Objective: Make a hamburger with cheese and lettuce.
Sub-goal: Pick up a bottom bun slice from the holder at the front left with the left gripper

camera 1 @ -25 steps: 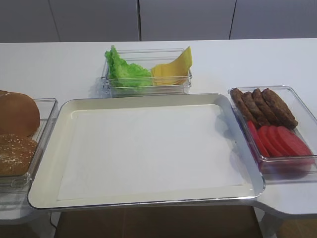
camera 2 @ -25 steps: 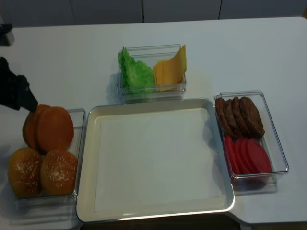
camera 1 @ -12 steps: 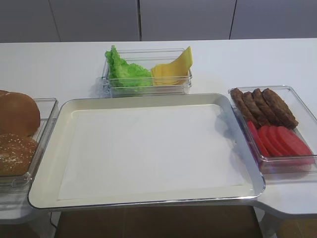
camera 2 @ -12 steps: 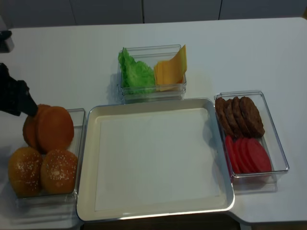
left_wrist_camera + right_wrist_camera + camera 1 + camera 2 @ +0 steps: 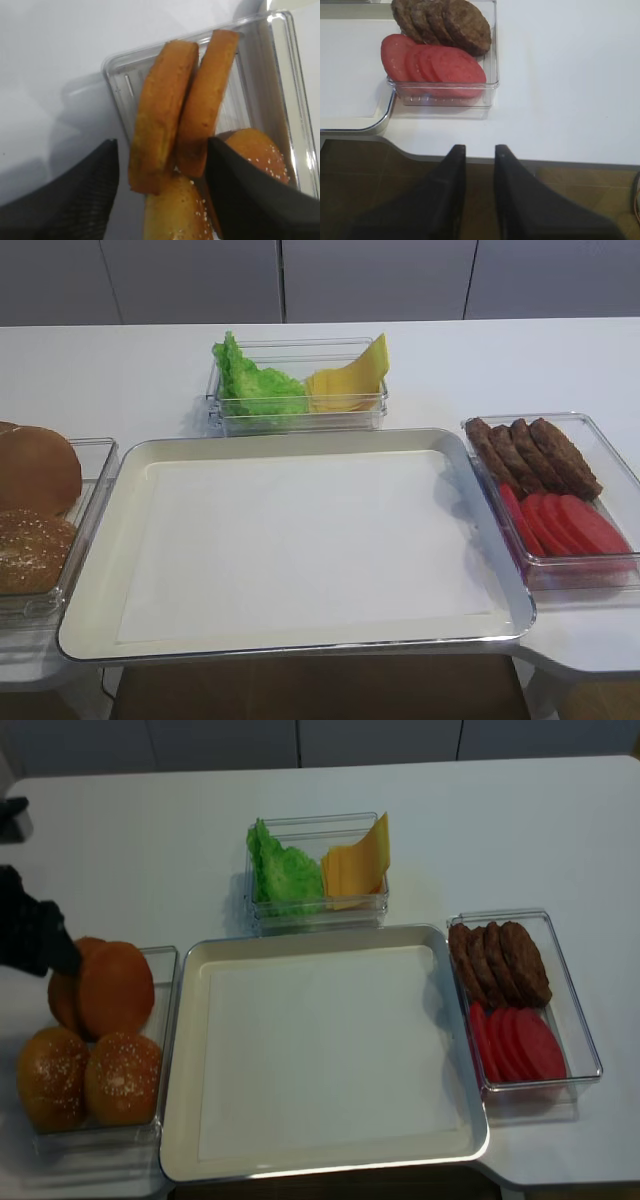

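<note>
Two flat golden-brown bun halves [image 5: 160, 115] of the hamburger stand on edge in a clear box [image 5: 117, 75] at the far left [image 5: 115, 988]. My left gripper [image 5: 162, 142] is open, with one black finger [image 5: 80, 195] on each side of the pair and apart from them; it shows at the left edge [image 5: 40, 935]. Lettuce [image 5: 250, 385] and cheese [image 5: 350, 380] share a clear box at the back centre. My right gripper [image 5: 480, 150] hangs past the table's front edge, its fingers a narrow gap apart and empty.
A large white tray [image 5: 100, 540] fills the middle. Seeded bun tops [image 5: 120, 1075] lie in the near half of the bun box. A clear box on the right holds brown patties [image 5: 535, 455] and tomato slices [image 5: 565, 525].
My left gripper has crept slightly nearer and lower toward the upright bun halves. Nothing else has moved.
</note>
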You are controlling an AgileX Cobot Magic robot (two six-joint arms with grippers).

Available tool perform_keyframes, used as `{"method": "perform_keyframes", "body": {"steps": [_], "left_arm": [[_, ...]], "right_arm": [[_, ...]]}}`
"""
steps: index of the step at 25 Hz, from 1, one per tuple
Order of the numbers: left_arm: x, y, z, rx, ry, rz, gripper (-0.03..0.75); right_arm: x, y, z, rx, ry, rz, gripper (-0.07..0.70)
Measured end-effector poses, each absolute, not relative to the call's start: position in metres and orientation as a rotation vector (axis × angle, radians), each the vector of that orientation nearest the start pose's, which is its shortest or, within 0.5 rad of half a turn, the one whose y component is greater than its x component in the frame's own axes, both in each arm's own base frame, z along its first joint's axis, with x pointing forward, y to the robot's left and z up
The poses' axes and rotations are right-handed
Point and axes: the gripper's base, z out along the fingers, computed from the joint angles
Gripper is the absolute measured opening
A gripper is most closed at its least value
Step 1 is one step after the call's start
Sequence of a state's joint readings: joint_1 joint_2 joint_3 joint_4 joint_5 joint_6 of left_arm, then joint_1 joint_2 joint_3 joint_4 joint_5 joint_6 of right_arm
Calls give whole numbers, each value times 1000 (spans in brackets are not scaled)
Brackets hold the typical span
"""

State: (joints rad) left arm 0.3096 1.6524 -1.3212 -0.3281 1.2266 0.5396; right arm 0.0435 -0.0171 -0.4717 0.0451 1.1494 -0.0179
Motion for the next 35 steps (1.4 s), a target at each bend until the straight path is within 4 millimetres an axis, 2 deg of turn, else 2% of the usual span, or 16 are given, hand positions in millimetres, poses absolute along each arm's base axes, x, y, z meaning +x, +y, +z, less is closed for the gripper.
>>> {"method": "perform_keyframes", "body": {"steps": [9, 16, 35], "left_arm": [[312, 72, 274, 221, 2899, -350, 414], [309, 83, 275, 178, 2887, -357, 414], [310, 83, 274, 191, 2881, -374, 414]], "right_arm": [[-9, 3, 262, -70, 2143, 70, 170], [-9, 3, 262, -70, 2143, 70, 170], [-9, 3, 262, -70, 2143, 70, 170]]}}
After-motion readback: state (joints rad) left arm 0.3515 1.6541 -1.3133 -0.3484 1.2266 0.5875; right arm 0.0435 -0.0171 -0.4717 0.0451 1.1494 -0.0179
